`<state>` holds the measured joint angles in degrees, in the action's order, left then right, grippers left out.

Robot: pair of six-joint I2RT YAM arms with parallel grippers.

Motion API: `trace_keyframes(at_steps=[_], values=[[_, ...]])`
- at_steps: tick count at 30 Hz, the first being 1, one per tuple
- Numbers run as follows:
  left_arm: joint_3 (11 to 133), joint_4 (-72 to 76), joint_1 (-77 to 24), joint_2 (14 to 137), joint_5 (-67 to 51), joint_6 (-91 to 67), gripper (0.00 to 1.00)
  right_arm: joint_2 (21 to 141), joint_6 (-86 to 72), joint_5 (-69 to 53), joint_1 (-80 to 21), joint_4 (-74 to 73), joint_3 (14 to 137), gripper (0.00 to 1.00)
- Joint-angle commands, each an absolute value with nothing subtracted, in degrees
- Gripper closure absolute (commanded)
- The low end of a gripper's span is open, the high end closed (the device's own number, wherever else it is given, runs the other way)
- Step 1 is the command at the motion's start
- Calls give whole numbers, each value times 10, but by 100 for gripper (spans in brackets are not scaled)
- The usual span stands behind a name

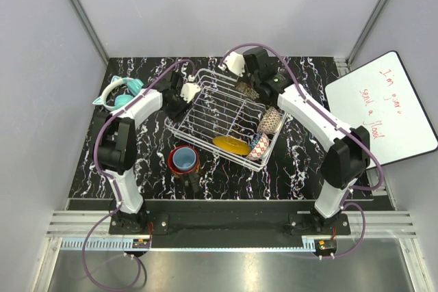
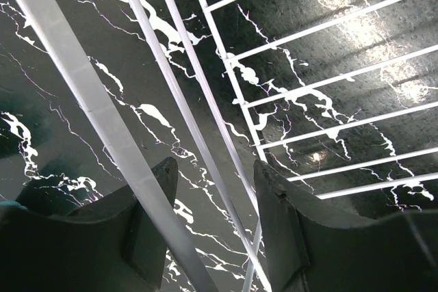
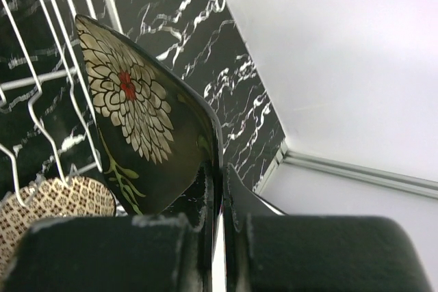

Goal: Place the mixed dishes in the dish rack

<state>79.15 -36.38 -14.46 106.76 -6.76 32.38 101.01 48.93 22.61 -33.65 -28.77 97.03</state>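
The white wire dish rack [image 1: 212,111] stands mid-table. In it lie the mustard-yellow plate [image 1: 231,146] and the gold lattice bowl [image 1: 271,120]. My right gripper [image 1: 250,85] is shut on the edge of the black flowered plate [image 3: 133,111], held upright over the rack's far right part beside the prongs [image 3: 41,87]; the bowl [image 3: 55,203] is below it. My left gripper [image 2: 212,189] is open at the rack's left near corner, with the rim wire [image 2: 89,100] running between its fingers. The light blue cup [image 1: 183,160] sits inside the dark mug [image 1: 174,152], in front of the rack.
A red-and-blue patterned dish [image 1: 259,146] leans in the rack's near right corner. Teal items [image 1: 120,94] lie at the table's far left. A whiteboard [image 1: 383,111] lies off the table's right edge. Walls enclose the back and sides.
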Motion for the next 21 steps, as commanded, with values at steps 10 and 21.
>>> trace_keyframes(at_steps=[10,21], values=[[805,-359,-142,1047,-97,285,48,974,563,263,-360,-214,921,100],[796,-352,-140,1043,-104,265,43,1032,518,255,-381,-226,914,93]])
